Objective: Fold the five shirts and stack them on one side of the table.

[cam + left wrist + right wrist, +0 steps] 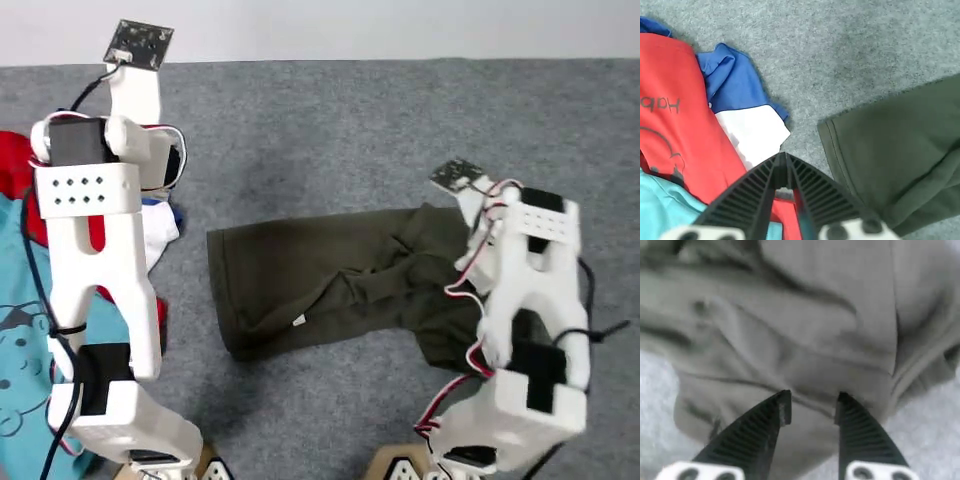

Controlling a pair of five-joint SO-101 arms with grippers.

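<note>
the table [330, 120] is covered in a mottled grey, felt-like surface with a short, fuzzy nap. beyond its far edge runs a plain pale band [400, 28], whether wall or floor i cannot tell. the light is soft and even, with only faint shadows.

Lone shirt [320, 270] centre of table [330, 130] — shirt pile [15, 330] at left edge.

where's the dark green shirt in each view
High view: dark green shirt lies centre to right on the grey table.
Left wrist view: beyond the shut left pincer, across bare surface from the blue-and-white shirt.
Right wrist view: rumpled, beneath the open right pincer.
Shared landmark: the grey table.
</note>
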